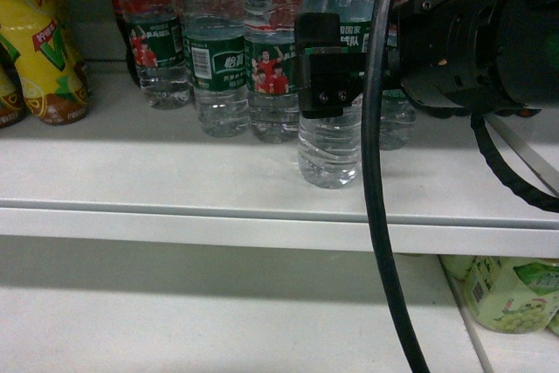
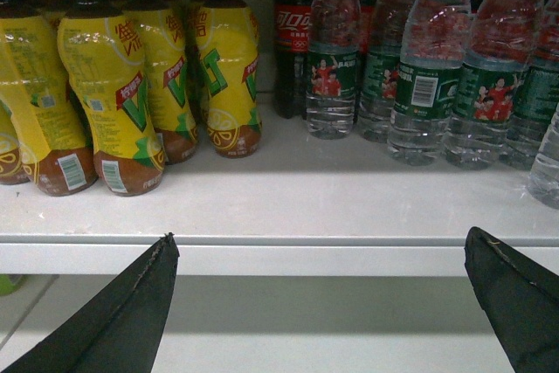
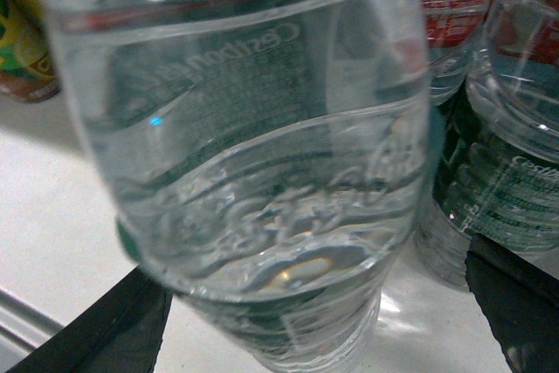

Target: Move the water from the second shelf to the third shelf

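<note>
Head view: the right tool is reaching in from 3 o'clock and is closing around the water bottle at its green label. That bottle is standing upright at the front of the upper shelf, ahead of a row of like water bottles. All are holding clear water. Yellow drink bottles are standing at 9 o'clock. Green-labelled bottles are sitting on the lower shelf at 5 o'clock.

Left wrist view: the left tool is hanging released, fingers wide apart, below the shelf edge and touching nothing. Yellow drink bottles are filling the shelf at 10 o'clock; a cola bottle and water bottles are standing at 1 o'clock.

Right wrist view: the bottle is filling the frame between the tool's fingers, its water showing clear.
</note>
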`<state>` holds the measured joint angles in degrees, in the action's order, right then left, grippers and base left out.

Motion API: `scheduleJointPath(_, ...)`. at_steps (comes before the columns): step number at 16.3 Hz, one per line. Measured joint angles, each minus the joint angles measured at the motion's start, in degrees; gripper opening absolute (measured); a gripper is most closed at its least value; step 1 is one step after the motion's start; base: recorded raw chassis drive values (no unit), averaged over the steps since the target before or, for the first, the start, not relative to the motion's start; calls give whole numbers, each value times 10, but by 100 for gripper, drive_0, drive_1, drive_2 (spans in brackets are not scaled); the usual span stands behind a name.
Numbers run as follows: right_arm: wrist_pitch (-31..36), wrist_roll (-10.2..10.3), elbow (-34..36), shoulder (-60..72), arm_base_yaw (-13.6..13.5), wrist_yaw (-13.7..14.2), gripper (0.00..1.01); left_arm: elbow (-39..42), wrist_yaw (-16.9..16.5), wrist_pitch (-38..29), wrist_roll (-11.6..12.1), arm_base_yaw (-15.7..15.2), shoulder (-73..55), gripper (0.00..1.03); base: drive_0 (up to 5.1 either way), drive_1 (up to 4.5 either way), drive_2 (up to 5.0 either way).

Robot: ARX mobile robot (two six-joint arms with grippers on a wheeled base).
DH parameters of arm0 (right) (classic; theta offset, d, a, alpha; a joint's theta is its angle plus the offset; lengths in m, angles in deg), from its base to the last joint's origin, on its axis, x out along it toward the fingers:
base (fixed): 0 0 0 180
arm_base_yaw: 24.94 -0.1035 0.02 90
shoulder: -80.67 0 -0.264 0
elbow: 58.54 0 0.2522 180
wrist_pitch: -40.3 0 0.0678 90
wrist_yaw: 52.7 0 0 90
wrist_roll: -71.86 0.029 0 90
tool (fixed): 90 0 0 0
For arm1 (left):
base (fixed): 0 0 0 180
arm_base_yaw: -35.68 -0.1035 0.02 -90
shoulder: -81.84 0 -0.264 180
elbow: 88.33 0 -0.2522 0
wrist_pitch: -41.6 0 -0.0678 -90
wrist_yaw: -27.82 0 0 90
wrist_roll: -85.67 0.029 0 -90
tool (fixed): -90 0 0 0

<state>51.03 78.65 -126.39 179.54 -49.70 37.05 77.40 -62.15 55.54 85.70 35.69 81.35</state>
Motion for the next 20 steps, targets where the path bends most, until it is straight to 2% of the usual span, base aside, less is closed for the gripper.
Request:
scheduleJointPath(1, 8, 10, -4, 5, 0, 6, 98, 0, 0, 0, 0, 0, 0, 98, 0, 0, 0)
scheduleJointPath(4, 20, 25, -19, 20, -9, 24, 98, 0, 0, 0, 0, 0, 0, 98, 0, 0, 0)
scheduleJointPath(8, 35, 28, -22, 39, -15, 46, 96, 0, 0, 0, 0, 0, 0, 98, 0, 0, 0)
scheduleJointPath(10, 39, 27, -22, 39, -19, 50, 75, 0, 0, 0, 0, 0, 0, 98, 0, 0, 0)
scheduleJointPath(13, 40, 23, -22, 39, -28, 59, 50, 0, 0, 0, 0, 0, 0, 98, 0, 0, 0)
scheduleJointPath(15, 38, 19, -18, 33, -31, 60, 42, 0, 0, 0, 0, 0, 0, 98, 0, 0, 0)
scheduleJointPath(20, 26, 16, 21, -9, -34, 49, 40, 0, 0, 0, 0, 0, 0, 98, 0, 0, 0)
